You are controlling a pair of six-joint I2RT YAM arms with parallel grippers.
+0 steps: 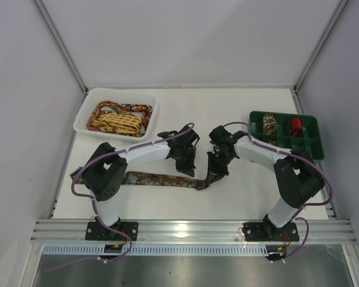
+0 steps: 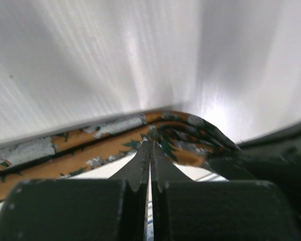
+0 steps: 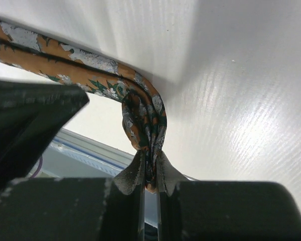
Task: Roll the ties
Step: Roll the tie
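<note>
Nearest the arm bases, one long brown-and-orange mottled fabric tie (image 1: 149, 179) lies flat. At its right end the right gripper (image 1: 214, 178) pinches the doubled-over tip. Just left of that, the left gripper (image 1: 185, 170) is closed, tips against the tie's edge. Beyond the tie's left end, one white plastic tray (image 1: 84, 116) holds two loose ties: yellow lattice tie (image 1: 115, 122), red-floral tie (image 1: 134, 109). Beyond its right end, one green compartment tray (image 1: 314, 134) holds two coils: mottled coil (image 1: 269, 124), red coil (image 1: 295, 125).
</note>
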